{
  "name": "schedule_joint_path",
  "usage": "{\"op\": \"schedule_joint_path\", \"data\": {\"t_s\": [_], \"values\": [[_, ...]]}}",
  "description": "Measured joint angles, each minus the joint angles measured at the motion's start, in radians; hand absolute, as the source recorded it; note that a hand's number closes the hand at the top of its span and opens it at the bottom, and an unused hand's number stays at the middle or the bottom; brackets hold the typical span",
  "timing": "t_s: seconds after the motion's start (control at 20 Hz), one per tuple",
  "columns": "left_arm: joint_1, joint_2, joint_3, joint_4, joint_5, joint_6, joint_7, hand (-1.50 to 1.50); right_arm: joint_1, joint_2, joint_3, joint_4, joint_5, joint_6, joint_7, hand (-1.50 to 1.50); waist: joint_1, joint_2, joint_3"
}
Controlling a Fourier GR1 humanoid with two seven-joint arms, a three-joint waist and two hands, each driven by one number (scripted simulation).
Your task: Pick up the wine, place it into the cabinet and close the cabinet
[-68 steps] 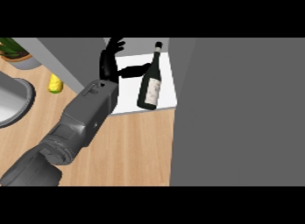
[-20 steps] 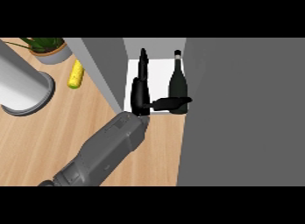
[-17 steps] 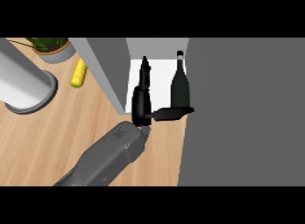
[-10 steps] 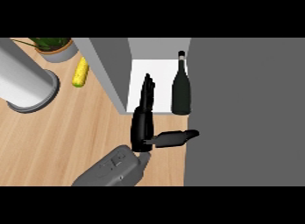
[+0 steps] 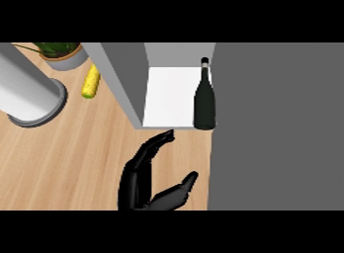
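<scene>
The dark wine bottle (image 5: 204, 101) stands upright on the white floor (image 5: 167, 94) of the open cabinet, close to its right side and near the front edge. A grey cabinet wall (image 5: 124, 79) closes the left side, and a wide grey panel (image 5: 284, 123) fills the right of the view. My left hand (image 5: 142, 178) is over the wooden counter in front of the cabinet, below and left of the bottle. It is open, fingers curved over to the right and thumb spread to the right, holding nothing. My right hand does not show.
A tall grey cylinder (image 5: 21, 94) stands at the left on the wooden counter (image 5: 65, 158). A yellow corn cob (image 5: 92, 81) lies beside the cabinet wall, with a potted plant (image 5: 62, 53) behind it.
My left hand has let go of the bottle and drawn back out of the cabinet toward the lower edge. The bottle stays standing inside.
</scene>
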Motion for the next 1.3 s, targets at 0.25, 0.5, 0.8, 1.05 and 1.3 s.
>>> {"op": "schedule_joint_path", "data": {"t_s": [0.25,0.5,0.8,1.05,1.3], "values": [[0.154,0.113,-0.02,-0.145,-0.035,-0.016,-0.006,1.5,0.02,-0.042,-0.021,0.007,-0.004,0.059,0.004,1.5,0.0,0.001,0.0],[0.243,0.249,-0.006,-0.233,-0.039,-0.077,-0.012,1.5,0.043,-0.128,-0.022,0.016,-0.019,0.197,-0.01,1.5,0.001,0.001,0.0],[0.346,0.403,0.066,-0.34,-0.016,-0.147,-0.032,1.5,0.125,-0.164,0.078,0.018,-0.083,0.321,0.001,1.5,0.002,0.0,0.0],[0.428,0.51,0.174,-0.398,0.039,-0.227,-0.058,1.5,0.183,-0.158,0.209,0.011,-0.098,0.374,0.005,1.5,0.004,0.0,-0.001],[0.498,0.574,0.285,-0.394,0.104,-0.325,-0.099,1.5,0.194,-0.104,0.399,0.002,-0.092,0.388,0.018,1.5,0.004,-0.001,-0.002]]}}
